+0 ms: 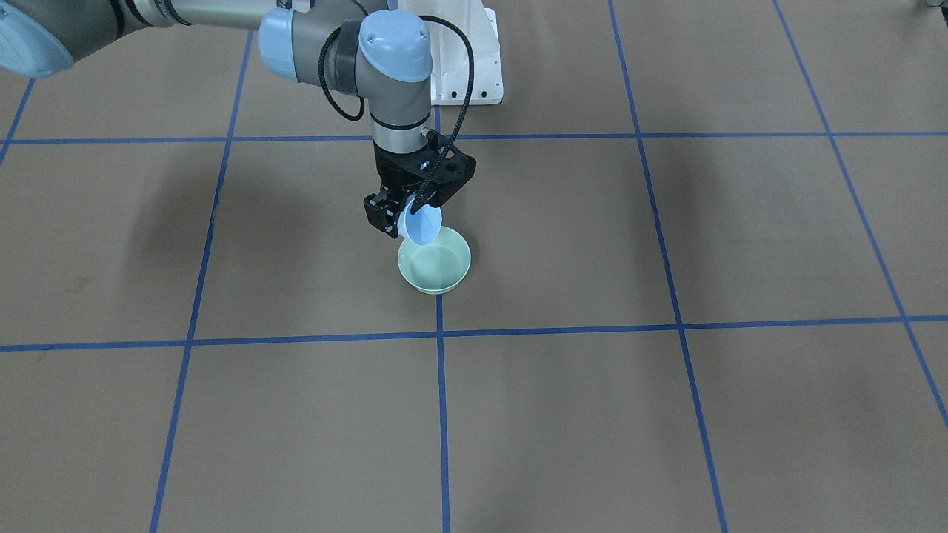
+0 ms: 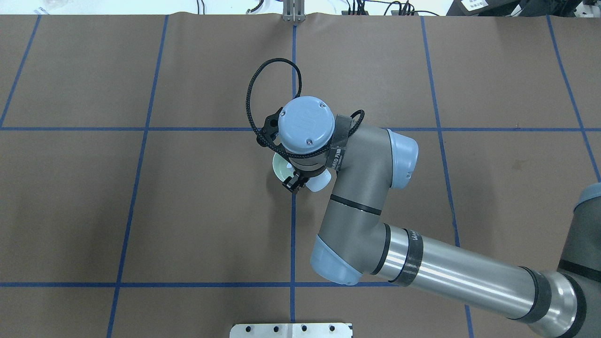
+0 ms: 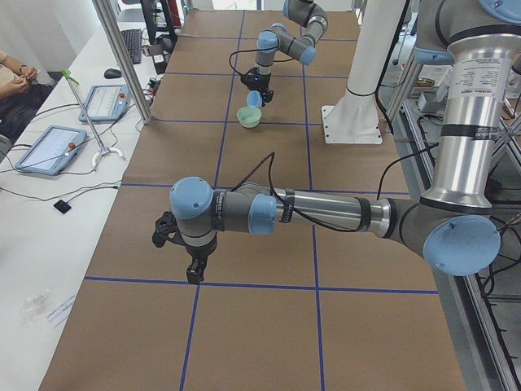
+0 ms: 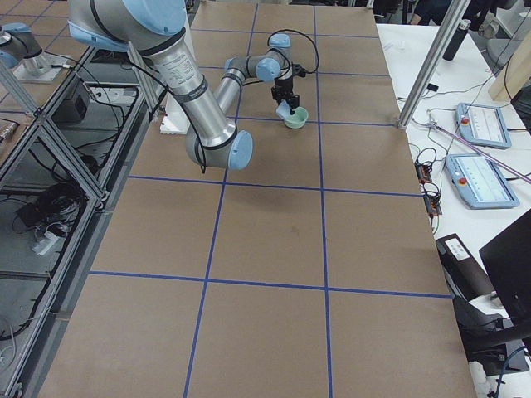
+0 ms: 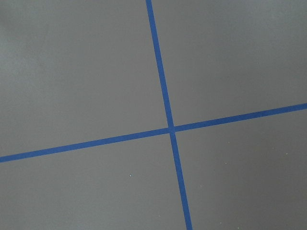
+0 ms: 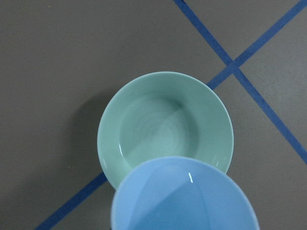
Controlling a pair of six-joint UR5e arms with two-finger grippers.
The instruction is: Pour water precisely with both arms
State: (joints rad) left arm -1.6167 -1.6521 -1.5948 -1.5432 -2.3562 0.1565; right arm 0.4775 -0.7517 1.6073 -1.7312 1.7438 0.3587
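My right gripper (image 1: 409, 212) is shut on a light-blue cup (image 1: 422, 226) and holds it tipped over the rim of a pale green bowl (image 1: 435, 260) in the middle of the table. In the right wrist view the cup (image 6: 184, 199) overlaps the bowl (image 6: 165, 120) from below. Faint rings in the bowl's bottom and one white glint inside the cup may be water (image 6: 156, 132). No stream shows. In the overhead view the wrist hides most of the bowl (image 2: 280, 170). My left gripper (image 3: 194, 273) hangs over bare table far from the bowl; I cannot tell whether it is open.
Blue tape lines (image 1: 439, 333) divide the brown table into squares. The white pedestal (image 1: 466, 59) stands behind the bowl. The left wrist view shows only a tape crossing (image 5: 170, 130). Tablets (image 3: 49, 149) and a metal post (image 3: 122, 57) stand along the operators' side.
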